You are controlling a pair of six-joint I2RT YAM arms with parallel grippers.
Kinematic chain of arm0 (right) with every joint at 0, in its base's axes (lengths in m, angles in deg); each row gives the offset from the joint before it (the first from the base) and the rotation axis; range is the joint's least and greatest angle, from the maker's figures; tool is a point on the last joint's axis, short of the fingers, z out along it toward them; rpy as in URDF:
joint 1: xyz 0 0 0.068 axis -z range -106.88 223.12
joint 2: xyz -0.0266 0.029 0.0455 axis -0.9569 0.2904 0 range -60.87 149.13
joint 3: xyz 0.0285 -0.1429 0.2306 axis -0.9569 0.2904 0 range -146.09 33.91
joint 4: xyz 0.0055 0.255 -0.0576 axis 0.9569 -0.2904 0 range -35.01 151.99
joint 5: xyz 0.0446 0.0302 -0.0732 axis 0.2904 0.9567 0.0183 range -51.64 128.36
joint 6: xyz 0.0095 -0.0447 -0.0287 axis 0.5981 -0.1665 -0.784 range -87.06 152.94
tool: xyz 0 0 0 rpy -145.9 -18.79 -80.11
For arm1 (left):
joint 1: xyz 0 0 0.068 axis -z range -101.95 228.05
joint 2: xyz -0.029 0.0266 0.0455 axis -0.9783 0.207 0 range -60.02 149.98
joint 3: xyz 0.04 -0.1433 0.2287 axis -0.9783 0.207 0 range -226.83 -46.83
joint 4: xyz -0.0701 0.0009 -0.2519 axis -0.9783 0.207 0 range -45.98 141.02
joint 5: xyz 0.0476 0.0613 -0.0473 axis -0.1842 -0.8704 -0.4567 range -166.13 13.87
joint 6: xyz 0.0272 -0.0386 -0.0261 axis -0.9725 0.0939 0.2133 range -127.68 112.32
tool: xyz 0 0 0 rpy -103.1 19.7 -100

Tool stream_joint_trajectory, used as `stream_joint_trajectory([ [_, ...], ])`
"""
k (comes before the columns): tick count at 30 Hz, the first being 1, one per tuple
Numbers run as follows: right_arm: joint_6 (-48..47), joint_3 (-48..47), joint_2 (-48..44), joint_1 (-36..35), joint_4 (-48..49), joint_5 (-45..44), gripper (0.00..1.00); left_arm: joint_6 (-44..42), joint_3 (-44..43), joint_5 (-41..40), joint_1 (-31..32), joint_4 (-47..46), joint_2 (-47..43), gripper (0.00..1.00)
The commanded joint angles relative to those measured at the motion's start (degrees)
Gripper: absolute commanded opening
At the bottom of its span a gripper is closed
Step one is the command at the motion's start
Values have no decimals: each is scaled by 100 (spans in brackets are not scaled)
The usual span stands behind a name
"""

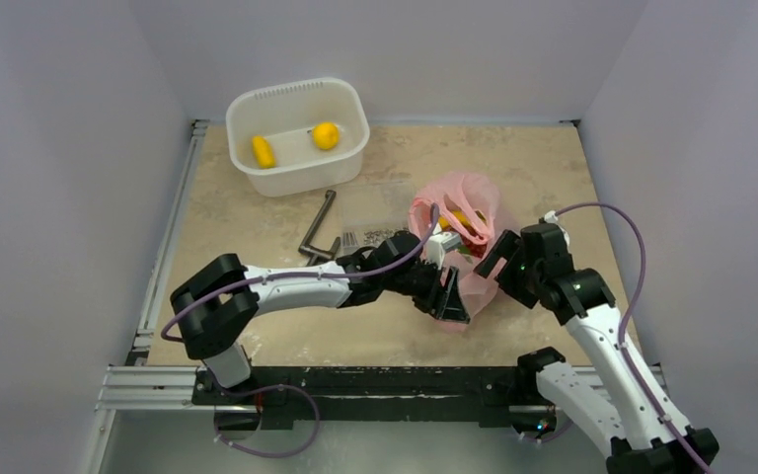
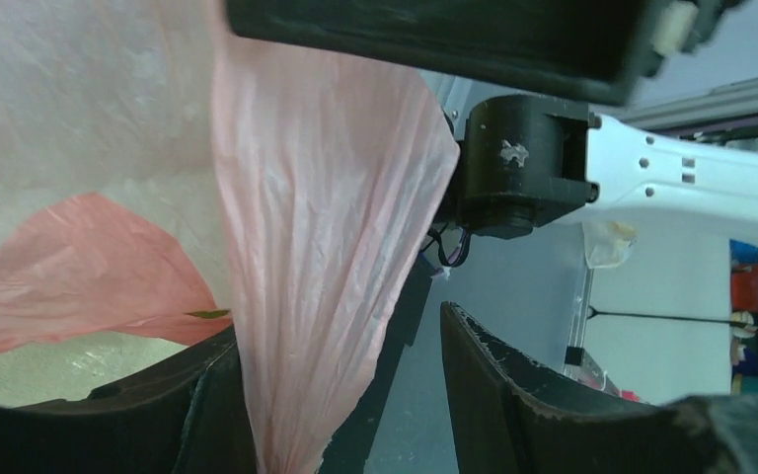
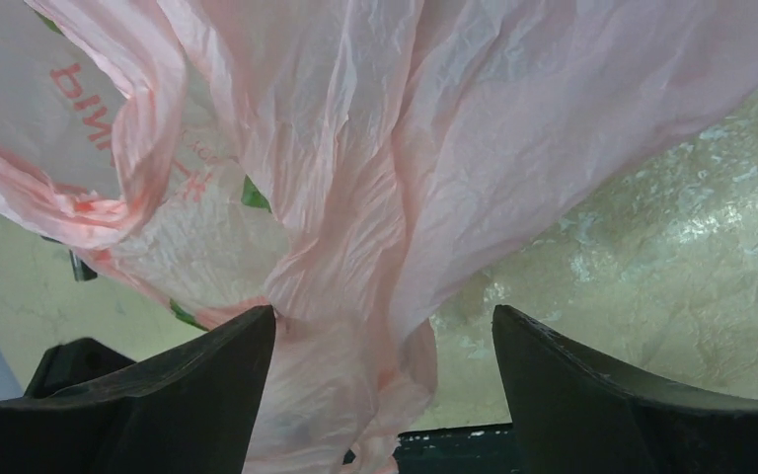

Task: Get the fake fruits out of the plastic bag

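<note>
A thin, translucent pink plastic bag (image 1: 476,196) lies right of centre on the beige worktop (image 1: 257,222). Glossy fake fruits (image 1: 464,223), yellow and red, are seen in its open mouth. Two more yellow fruits (image 1: 326,135) lie in a white plastic tub (image 1: 296,89) at the far left. The jaws of the left gripper (image 2: 341,326) are spread, with pink film hanging between them. The jaws of the right gripper (image 3: 383,314) are likewise held wide around bunched film.
</note>
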Motion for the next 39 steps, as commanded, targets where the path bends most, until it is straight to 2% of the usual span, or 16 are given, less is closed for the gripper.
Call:
stream_joint_trajectory([
  [1, -190, 165, 271, -8, 576, 209, 81, -298, -135, 38, 152, -12, -296, 57],
  [2, -251, 211, 327, -8, 634, 269, 76, -314, -100, 67, 158, -38, -356, 57],
  [3, -322, 258, 363, -4, 641, 327, 65, -345, -50, 81, 154, -52, -447, 59],
  [5, -445, 333, 323, -8, 493, 310, 17, -458, 22, -4, 70, 99, -727, 63],
  [6, -444, 387, 253, -8, 371, 339, 2, -485, 29, -59, -2, 201, -866, 65],
  [8, -411, 604, -6, -8, 233, 582, 0, -489, -77, -167, -139, 481, -1063, 69],
  [11, -369, 907, -253, -10, 274, 777, 0, -631, -701, -577, -201, 1158, -953, 69],
  [17, -357, 889, -251, -8, 387, 953, 0, -566, -1673, -1024, -219, 1623, 19, 55],
  [21, -323, 1002, -137, -12, 521, 1101, 0, -531, -1788, -1013, -202, 1484, 340, 49],
  [30, -389, 1231, -61, -8, 859, 1309, 0, -834, -2091, -1640, -355, 1275, 1027, 39],
  [37, -540, 1133, -61, -8, 646, 995, 0, -837, -2384, -1329, -562, 960, 1585, 32],
  [39, -505, 1120, -25, -9, 560, 859, 0, -911, -2529, -1203, -562, 1151, 1771, 29],
])
